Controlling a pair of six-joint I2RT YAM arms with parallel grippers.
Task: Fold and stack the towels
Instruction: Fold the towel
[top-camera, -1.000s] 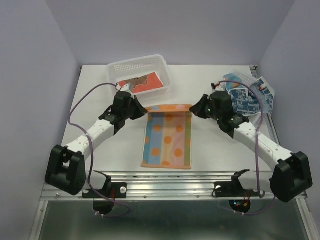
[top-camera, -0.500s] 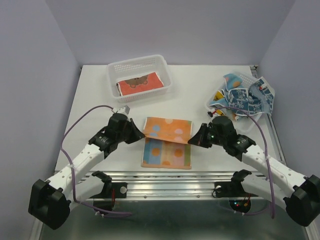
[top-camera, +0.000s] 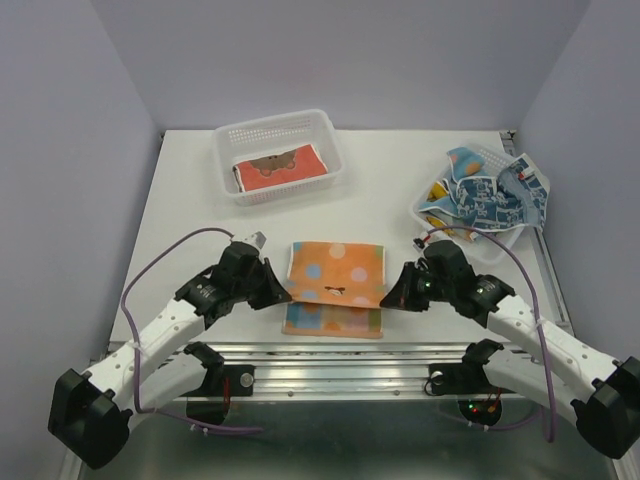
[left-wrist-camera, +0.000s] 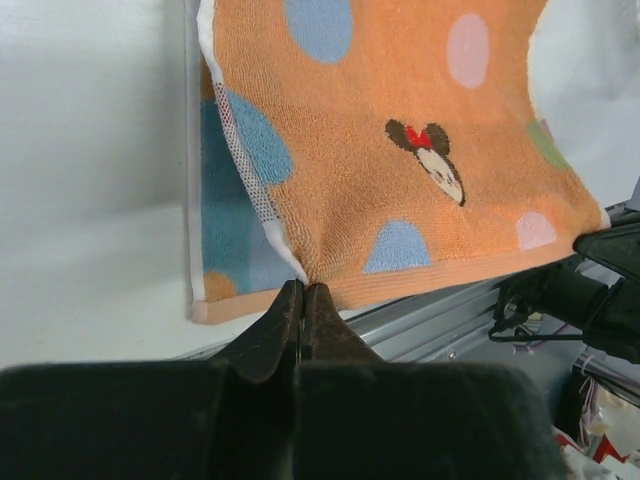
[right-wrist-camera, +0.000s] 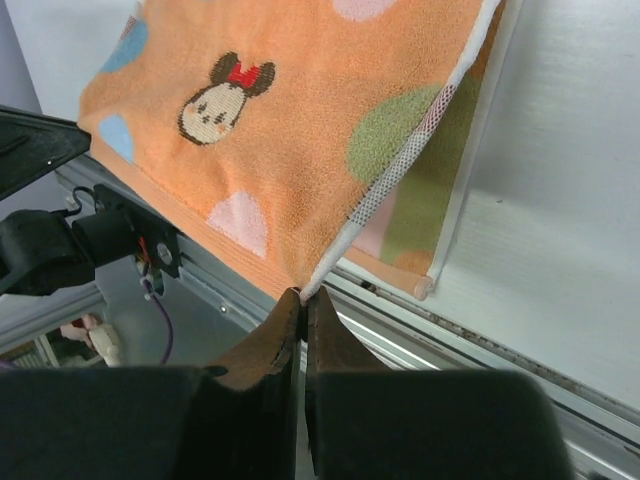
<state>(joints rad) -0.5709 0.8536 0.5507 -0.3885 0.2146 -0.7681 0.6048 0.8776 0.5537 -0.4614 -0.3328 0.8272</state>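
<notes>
White table (top-camera: 400, 190) between pale lilac walls. Close to the near edge, about midway left to right: orange polka-dot towel (top-camera: 335, 268), its top layer held up and doubled toward the near rail, with a striped lower layer showing beneath along the near hem.

Left gripper (left-wrist-camera: 303, 290) clamped shut on the left corner of the raised layer. Right gripper (right-wrist-camera: 302, 295) clamped the same way on the right corner, cloth nipped between the tips in both wrist views.

Far left: white basket (top-camera: 275, 125) with a folded red-orange towel (top-camera: 280, 168) inside. Far right: crumpled blue patterned towels (top-camera: 485, 195), heaped and unfolded.

Step in hand, by the look of it: first fold of the dotted towel, partway over. Next: bring both corners down level onto the near hem, edges matched, then let go. Risk of a skewed fold if one side lands first.
</notes>
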